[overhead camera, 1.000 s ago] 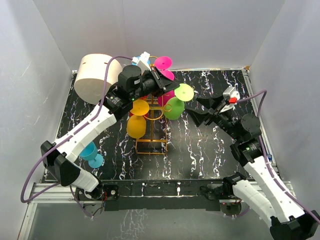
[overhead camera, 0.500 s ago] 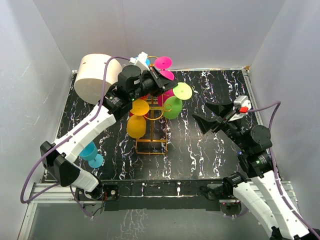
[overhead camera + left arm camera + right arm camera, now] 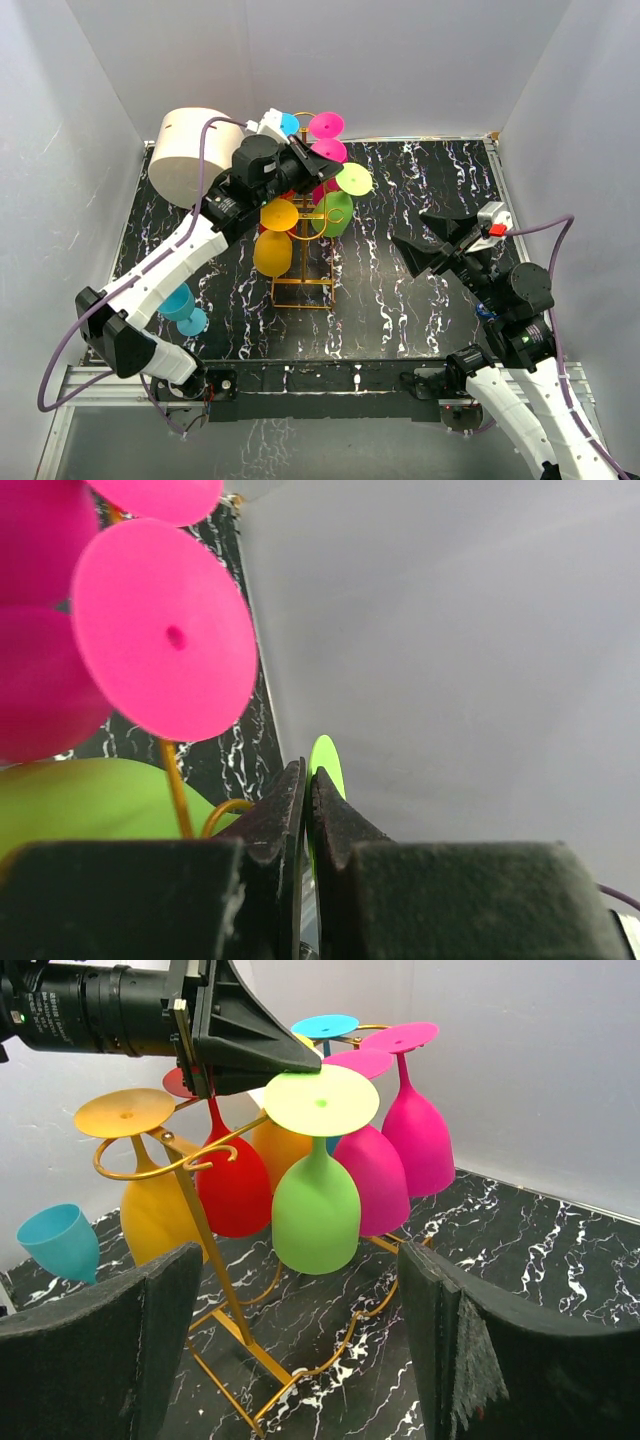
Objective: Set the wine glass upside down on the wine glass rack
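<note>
Green wine glass (image 3: 316,1205) is held bowl-down at the wire rack (image 3: 222,1280), foot up. We note left gripper (image 3: 303,1060) closed, tips at the foot's rim; right gripper (image 3: 412,228) wide, empty, well apart.

1. Bright, even light comes from overhead; the white walls (image 3: 420,60) carry only faint shading.
2. The black bench (image 3: 400,300) reads dark, its white veins crisp.
3. Close up, the left hand (image 3: 306,772) is blurred.
4. The green glass (image 3: 315,1205) is sharp, the right hand (image 3: 300,1255) soft.
</note>
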Robot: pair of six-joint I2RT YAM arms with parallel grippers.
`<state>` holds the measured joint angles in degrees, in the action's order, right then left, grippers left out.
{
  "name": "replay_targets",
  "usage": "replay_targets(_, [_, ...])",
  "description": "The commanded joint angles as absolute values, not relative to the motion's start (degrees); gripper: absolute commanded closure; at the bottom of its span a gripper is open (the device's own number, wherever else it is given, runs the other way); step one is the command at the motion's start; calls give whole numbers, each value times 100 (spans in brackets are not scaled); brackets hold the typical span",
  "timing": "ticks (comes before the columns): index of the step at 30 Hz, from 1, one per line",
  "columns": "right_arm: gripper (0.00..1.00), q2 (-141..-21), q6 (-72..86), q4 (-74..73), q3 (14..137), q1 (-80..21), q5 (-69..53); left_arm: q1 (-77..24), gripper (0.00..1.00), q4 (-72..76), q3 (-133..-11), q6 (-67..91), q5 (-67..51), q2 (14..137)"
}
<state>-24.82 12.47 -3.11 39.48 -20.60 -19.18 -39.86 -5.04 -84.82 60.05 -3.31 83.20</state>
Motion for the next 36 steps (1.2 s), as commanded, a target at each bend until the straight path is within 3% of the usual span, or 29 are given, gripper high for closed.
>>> replay_targets(1, [23, -2423, 1338, -247, 4040, -2057, -1780, -3953, 100, -428, -8266, 5964, 176, 7867])
replay_targets(30, [23, -2502, 1508, -125, 3878, -2057, -1652, -3954, 100, -612, -7989, 5404, 861, 7357])
replay_targets(36, [23, -2499, 1420, -202, 3942, -2057, -1624, -3955, 90, -861, -8035, 4994, 932, 7336])
